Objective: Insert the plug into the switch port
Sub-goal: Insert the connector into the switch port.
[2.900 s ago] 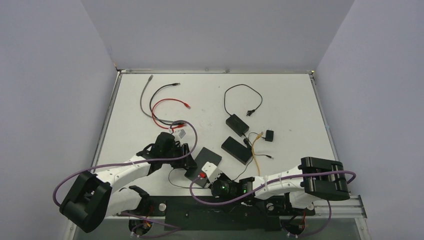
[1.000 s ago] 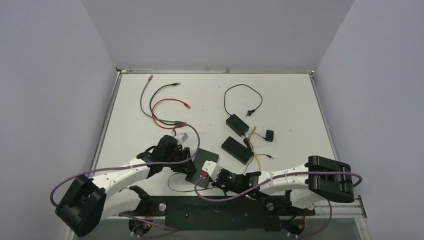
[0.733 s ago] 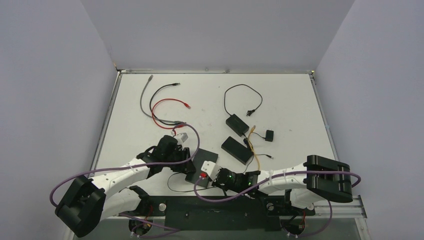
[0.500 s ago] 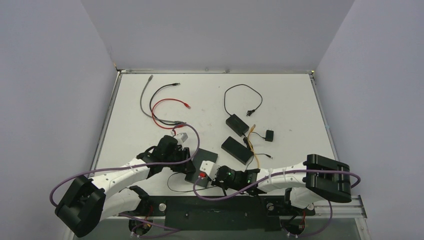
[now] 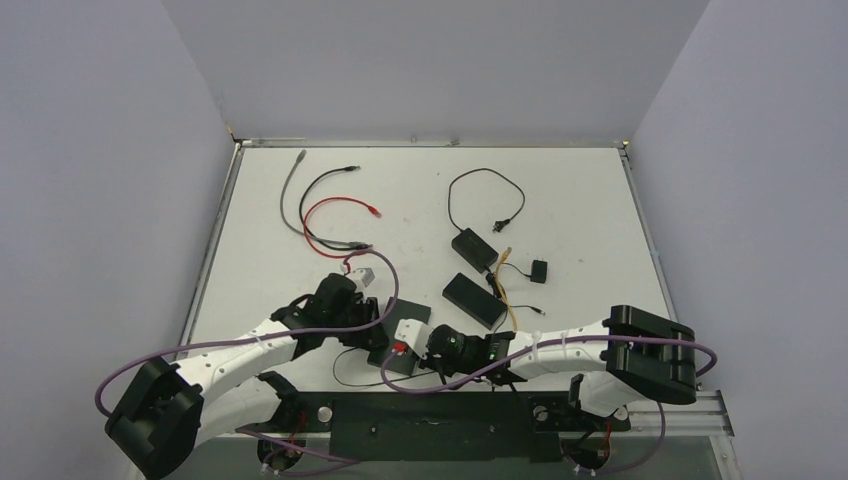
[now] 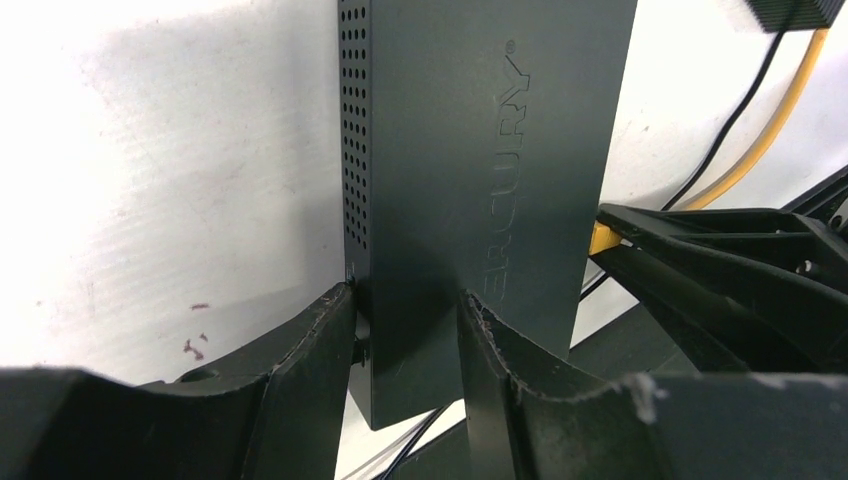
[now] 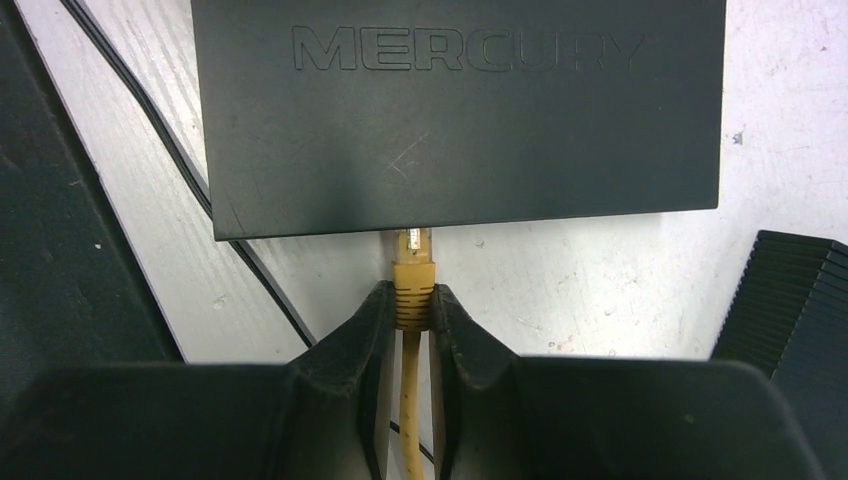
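The switch is a flat black box marked MERCURY (image 7: 460, 110), lying near the table's front edge (image 5: 400, 340) and also filling the left wrist view (image 6: 470, 180). My left gripper (image 6: 405, 350) is shut on its left long edge, one finger over the top and one at the side. My right gripper (image 7: 411, 305) is shut on the yellow plug (image 7: 412, 280), whose clear tip sits at the switch's near edge; the port itself is hidden. In the top view the left gripper (image 5: 368, 325) and right gripper (image 5: 428, 348) flank the switch.
A second black box (image 5: 474, 298) and a power adapter (image 5: 474, 247) with black cords lie behind the right arm. The yellow cable (image 5: 505, 290) runs back past them. Red, black and grey cables (image 5: 325, 215) lie at the back left. A thin black wire (image 7: 170, 150) passes under the switch.
My right gripper has barely moved, still holding the yellow plug at the switch's edge. The left gripper has kept its hold on the switch, which shifted slightly.
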`<state>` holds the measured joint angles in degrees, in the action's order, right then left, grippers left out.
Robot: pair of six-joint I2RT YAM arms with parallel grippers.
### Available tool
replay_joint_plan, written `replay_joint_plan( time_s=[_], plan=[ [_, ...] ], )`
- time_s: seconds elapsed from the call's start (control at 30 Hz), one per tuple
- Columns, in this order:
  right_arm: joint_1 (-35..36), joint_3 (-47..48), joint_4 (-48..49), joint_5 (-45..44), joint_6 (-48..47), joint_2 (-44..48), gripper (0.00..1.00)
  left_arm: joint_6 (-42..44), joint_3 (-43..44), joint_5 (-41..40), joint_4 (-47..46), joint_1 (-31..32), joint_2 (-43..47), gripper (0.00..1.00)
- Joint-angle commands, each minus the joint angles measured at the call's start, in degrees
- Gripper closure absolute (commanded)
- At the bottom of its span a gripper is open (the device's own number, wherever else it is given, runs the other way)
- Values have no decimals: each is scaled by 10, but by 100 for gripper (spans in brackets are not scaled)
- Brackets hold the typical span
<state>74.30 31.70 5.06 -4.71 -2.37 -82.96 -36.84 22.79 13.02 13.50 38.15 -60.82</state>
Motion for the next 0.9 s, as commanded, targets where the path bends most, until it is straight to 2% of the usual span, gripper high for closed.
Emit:
replay_joint_plan(
  time_s=[0.0,0.33,0.53,0.73,0.8,0.87],
  plan=[
    [-4,56,137,37,16,3,100,-33,55,68,-1,28,30,62],
    [-3,36,73,41,73,-2,100,-30,123,-99,131,28,46,44],
    [-3,25,52,31,95,1,100,-33,144,-169,171,26,52,40],
    [-1,16,41,16,110,21,87,-44,171,-233,197,17,63,38],
    [-2,19,26,3,113,31,81,-43,182,-248,200,10,66,38],
    [-2,23,10,-20,114,44,71,-36,191,-253,197,-1,69,38]
  ],
)
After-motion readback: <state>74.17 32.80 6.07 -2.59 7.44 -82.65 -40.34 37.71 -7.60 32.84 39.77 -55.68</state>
